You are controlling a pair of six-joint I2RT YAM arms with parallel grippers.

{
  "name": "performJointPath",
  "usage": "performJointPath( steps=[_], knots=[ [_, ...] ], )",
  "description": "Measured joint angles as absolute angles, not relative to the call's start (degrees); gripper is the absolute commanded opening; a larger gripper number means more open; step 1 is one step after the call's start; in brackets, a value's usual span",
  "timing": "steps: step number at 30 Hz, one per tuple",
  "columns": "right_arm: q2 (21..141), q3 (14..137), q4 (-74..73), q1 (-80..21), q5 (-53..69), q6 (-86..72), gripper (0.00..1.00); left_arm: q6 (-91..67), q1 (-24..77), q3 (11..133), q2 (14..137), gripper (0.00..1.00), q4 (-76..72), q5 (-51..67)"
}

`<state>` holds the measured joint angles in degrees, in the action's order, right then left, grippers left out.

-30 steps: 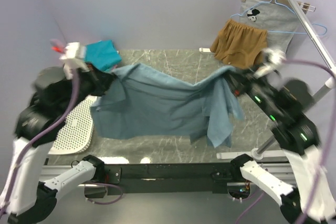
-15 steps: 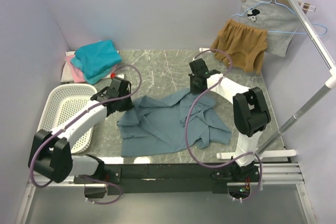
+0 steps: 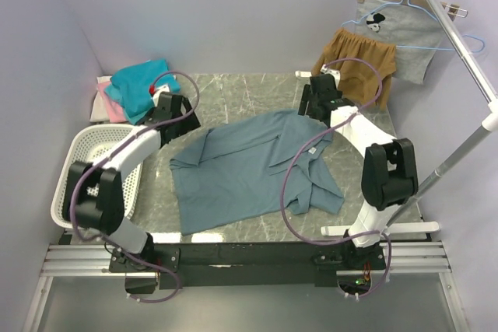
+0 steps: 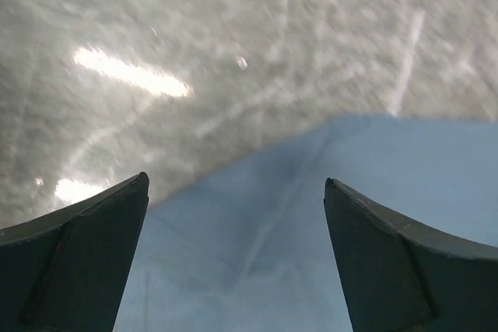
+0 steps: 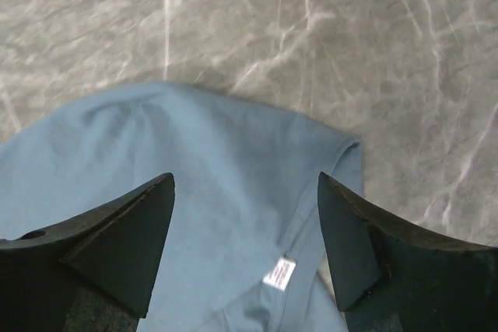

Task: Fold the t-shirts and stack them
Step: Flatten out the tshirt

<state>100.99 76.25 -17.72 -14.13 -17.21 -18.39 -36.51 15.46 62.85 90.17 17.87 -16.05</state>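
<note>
From above: large grey-blue t-shirt spread mostly flat across the middle of the marble table, neck end toward the far right, near-right sleeve bunched and tucked under. Left gripper just beyond the shirt's far-left corner, right gripper at the far edge by the neck, neither holding cloth. Teal t-shirt heaped on a pink one in the far-left corner; white basket at the left edge. Probably flattening before the first fold: best to smooth that bunched sleeve first, pinch matching corners through both layers, lift both sides level. From the left wrist: fingers spread wide, nothing between, a shirt edge crossing bare marble below, too fine to read from above. From the right wrist: fingers likewise apart and empty over the neck area, small white label showing; no sight of the crumpled sleeve here.
</note>
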Motion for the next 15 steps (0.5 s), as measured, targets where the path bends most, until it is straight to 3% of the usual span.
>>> performJointPath(
  steps=[5, 15],
  knots=[
    [96.4, 71.5, -18.0, -14.3, -12.2, -18.9, 0.81, -37.2, 17.1, 54.0, 80.0, 0.95, 16.4, -8.5],
    [95.1, 64.8, -18.5, -14.4, -4.4, -19.9, 0.81, -40.8, 23.3, 37.1, 75.2, 0.88, 12.0, -9.3]
  ],
)
